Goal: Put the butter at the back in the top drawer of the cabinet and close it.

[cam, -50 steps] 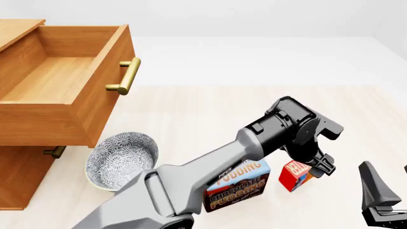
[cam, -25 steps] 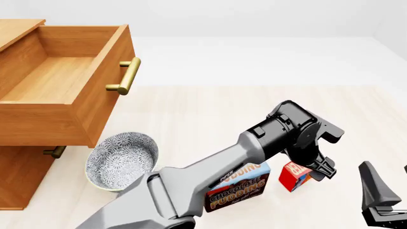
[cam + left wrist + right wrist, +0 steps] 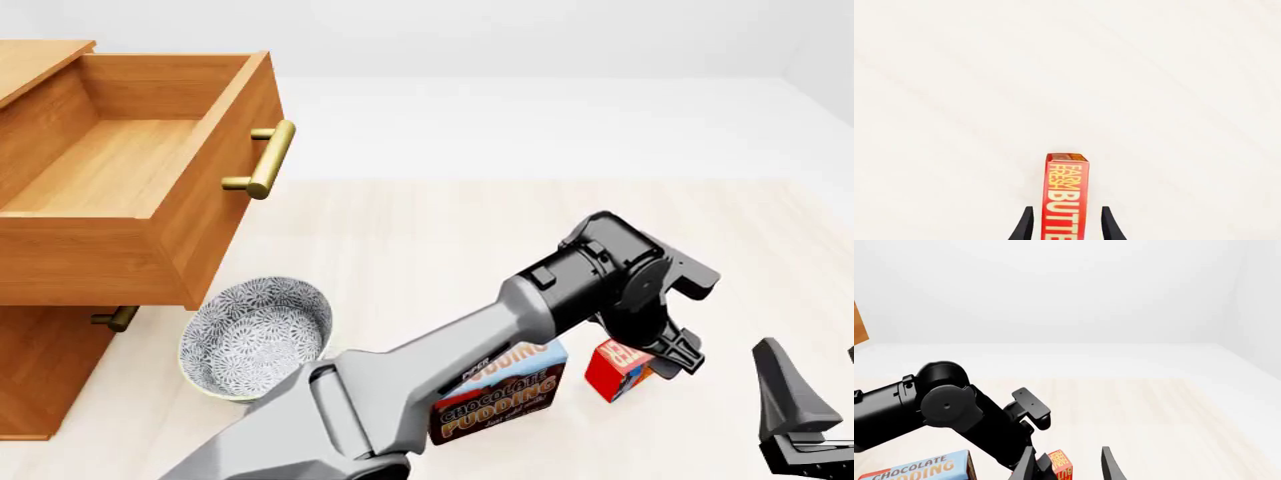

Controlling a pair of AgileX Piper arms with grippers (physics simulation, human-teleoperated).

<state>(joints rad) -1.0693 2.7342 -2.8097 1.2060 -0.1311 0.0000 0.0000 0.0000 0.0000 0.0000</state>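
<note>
The butter (image 3: pixel 621 366), a small red box with yellow lettering, stands on the table right of the pudding box. My left gripper (image 3: pixel 665 357) points down over it. In the left wrist view the butter (image 3: pixel 1067 195) sits between the two fingers (image 3: pixel 1027 225) with a narrow gap on each side, so the left gripper (image 3: pixel 1067 209) is open around it. The top drawer (image 3: pixel 134 150) of the cabinet (image 3: pixel 40 370) is pulled out and empty. My right gripper (image 3: pixel 1067 450) is open at the lower right, holding nothing.
A blue-and-brown Chocolate Pudding box (image 3: pixel 514 395) stands just left of the butter, partly behind my left arm. A patterned bowl (image 3: pixel 256 335) sits below the open drawer. The drawer's brass handle (image 3: pixel 267 160) juts toward the table's middle.
My left gripper has dropped slightly lower and to the right over the butter, then held still. The right arm, the butter and the drawer have not moved.
</note>
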